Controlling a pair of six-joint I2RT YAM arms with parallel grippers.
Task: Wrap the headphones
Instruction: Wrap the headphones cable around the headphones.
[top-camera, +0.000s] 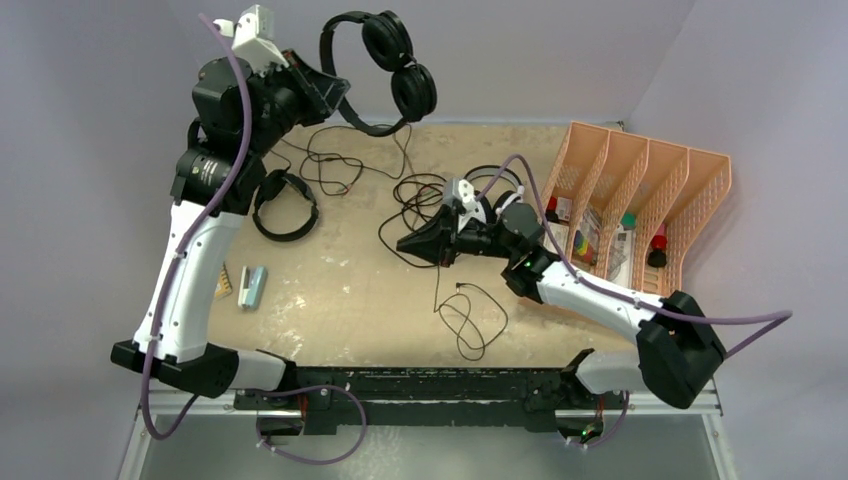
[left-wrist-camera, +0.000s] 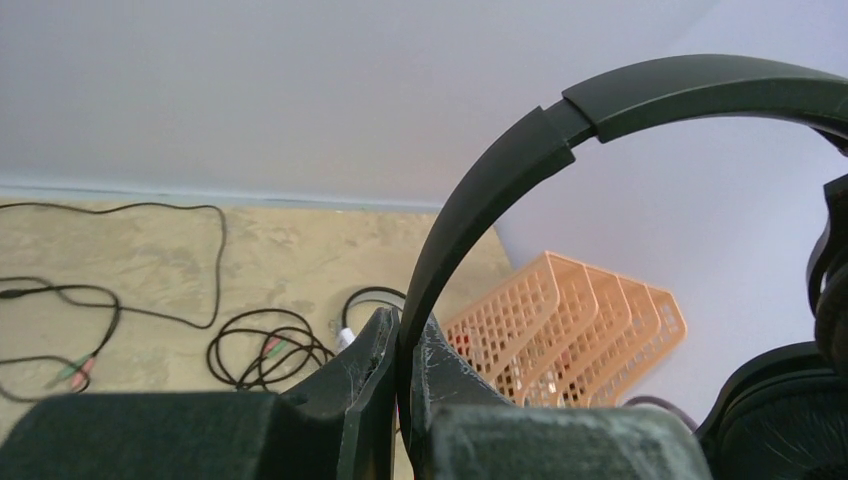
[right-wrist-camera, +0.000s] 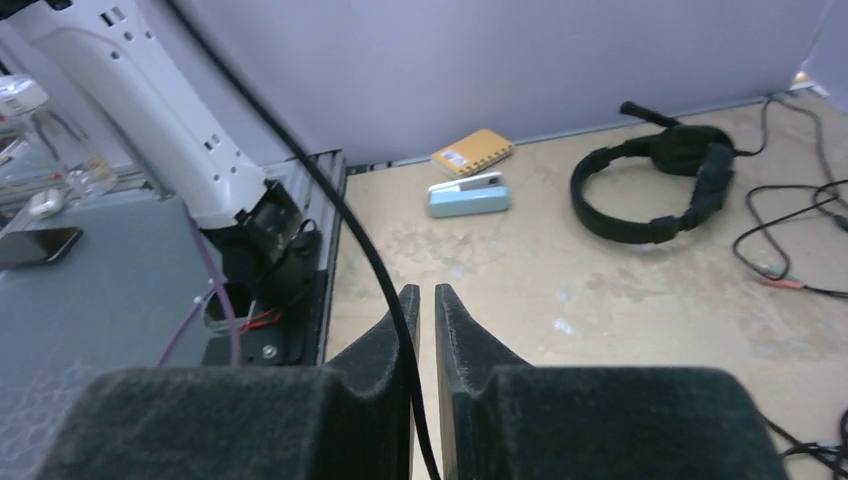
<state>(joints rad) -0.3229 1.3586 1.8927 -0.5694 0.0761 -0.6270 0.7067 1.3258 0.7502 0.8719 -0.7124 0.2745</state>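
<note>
While left pincer (left-wrist-camera: 405, 325) clamps headphones (left-wrist-camera: 495, 180) aloft | right pincer (right-wrist-camera: 426, 295) nips thin black cable (right-wrist-camera: 345, 218)

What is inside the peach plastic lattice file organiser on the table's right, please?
Small objects, too small to identify: one red, one green-topped, one multicoloured. The white right arm hides the organiser's near edge.

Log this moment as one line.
left pincer: shut on black headphones headband, held aloft | right pincer: jaws nearly closed around black cable, grip unconfirmed | wrap: not yet done
</note>
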